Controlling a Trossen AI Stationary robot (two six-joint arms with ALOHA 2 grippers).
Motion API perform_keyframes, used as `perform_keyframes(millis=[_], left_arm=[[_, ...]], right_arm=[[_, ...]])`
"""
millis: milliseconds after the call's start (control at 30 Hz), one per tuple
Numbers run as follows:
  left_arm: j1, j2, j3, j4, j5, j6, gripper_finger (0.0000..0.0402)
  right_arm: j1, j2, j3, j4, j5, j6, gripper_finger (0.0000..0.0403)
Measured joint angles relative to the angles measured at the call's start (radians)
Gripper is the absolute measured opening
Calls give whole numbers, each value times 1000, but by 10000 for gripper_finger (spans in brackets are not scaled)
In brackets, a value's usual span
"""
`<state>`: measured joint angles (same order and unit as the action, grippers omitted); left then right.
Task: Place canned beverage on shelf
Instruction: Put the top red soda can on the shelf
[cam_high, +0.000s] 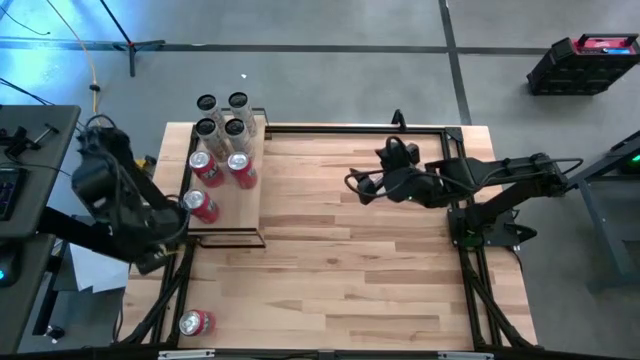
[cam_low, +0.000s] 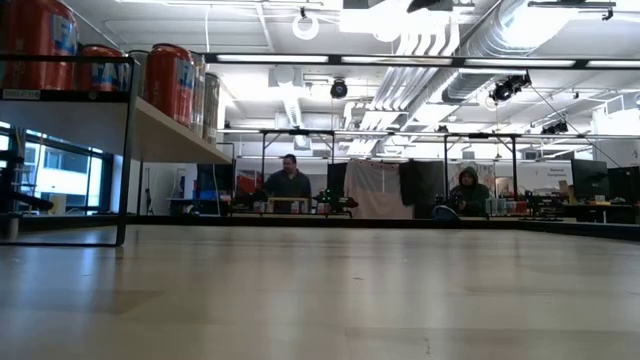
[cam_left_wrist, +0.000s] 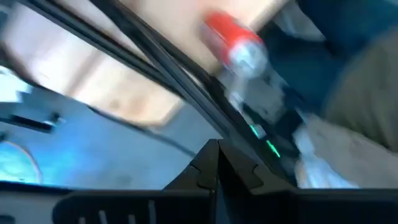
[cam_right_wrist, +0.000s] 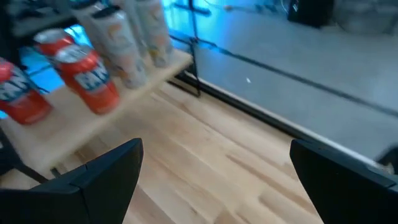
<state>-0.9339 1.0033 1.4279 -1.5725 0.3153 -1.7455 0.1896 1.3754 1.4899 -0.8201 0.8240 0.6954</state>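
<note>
- The shelf (cam_high: 228, 205) is a narrow pale-wood board in a thin black metal frame, standing on the left part of the tabletop (cam_high: 350, 260), its long side running away from the front edge.
- On it stand seven cylindrical cans. Three red cans with silvery tops occupy the nearer part: one (cam_high: 201, 205) closest to the front, and two side by side behind it (cam_high: 206, 167) (cam_high: 241, 168).
- Four pale cans with dark tops (cam_high: 222, 115) cluster in a square at the far end of the shelf.
- One more red can (cam_high: 196, 323) stands upright on the tabletop near the front left corner, well apart from the shelf.
- The left gripper (cam_high: 155, 262) hangs over the left edge of the tabletop, between the shelf's near end and the lone can; its jaws are pressed together on nothing.
- The right gripper (cam_high: 355, 187) hovers over the middle of the tabletop, pointing toward the shelf, its jaws spread wide and empty.
- The tabletop is smooth light wood in plank-like stripes, edged by a black frame.
- In the low view, two people sit at benches far behind.
</note>
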Motion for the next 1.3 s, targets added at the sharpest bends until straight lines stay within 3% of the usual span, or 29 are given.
perform_keyframes(millis=[233, 533, 700, 800, 933, 1133, 1200, 1300], left_arm=[[-73, -9, -94, 2, -289, -96, 0], [-83, -48, -196, 1, -297, -220, 0], [-82, -67, -202, -1, -418, -242, 0], [-82, -75, -161, 1, -574, -230, 0], [-81, -78, -80, 2, -889, -112, 0], [-81, -63, 39, 18, -1303, 238, 0], [-79, -54, 79, 20, -1404, 393, 0], [-49, -48, 119, 1, -1429, 690, 0]], right_arm=[[-52, 0, 0, 125, -9, -230, 392], [-143, 0, 0, 130, -105, -259, 392], [-160, 0, 0, 130, -127, -259, 392], [-164, 0, 0, 129, -128, -259, 392], [-164, 0, 0, 130, -128, -259, 392], [-163, 0, 0, 129, -129, -259, 392], [-163, 0, 0, 129, -130, -259, 392], [-163, 0, 0, 126, -145, -259, 392]])
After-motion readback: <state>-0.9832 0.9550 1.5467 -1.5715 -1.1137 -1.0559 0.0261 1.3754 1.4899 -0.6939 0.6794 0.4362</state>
